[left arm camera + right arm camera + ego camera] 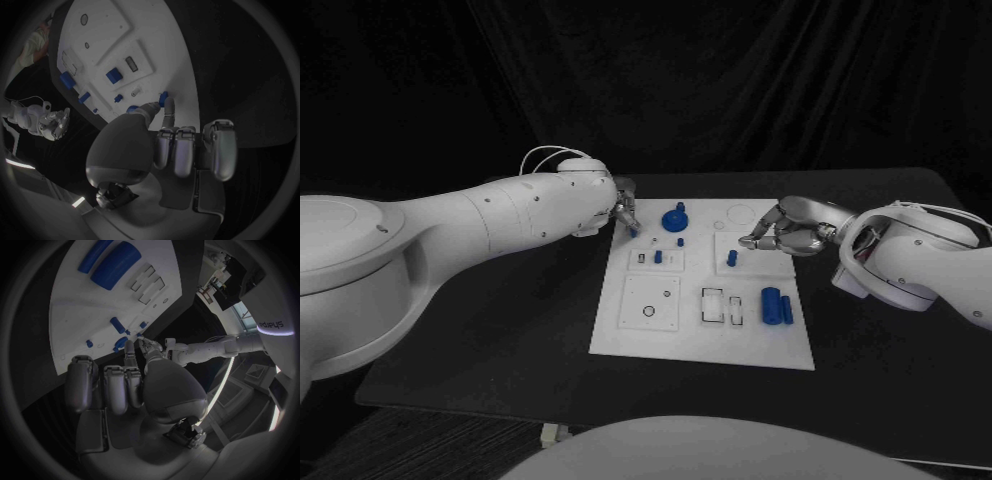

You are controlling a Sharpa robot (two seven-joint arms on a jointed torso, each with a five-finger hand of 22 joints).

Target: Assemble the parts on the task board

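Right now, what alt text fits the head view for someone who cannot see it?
Two white robot arms reach over a white task board on a black table. The left hand pinches a small blue part; the right hand hovers with curled fingers.

The black table (pixel 516 340) carries the work area; its matte top extends well past the work area toward the near edge and both sides; the far right corner (pixel 935 175) is rounded; a dark curtain (pixel 733 90) hangs in vertical folds behind the table and spans the whole background; below the near edge of the table, a strip of grey patterned floor (pixel 430 445) is visible; a pale table leg (pixel 554 434) stands on that floor beneath the front edge.
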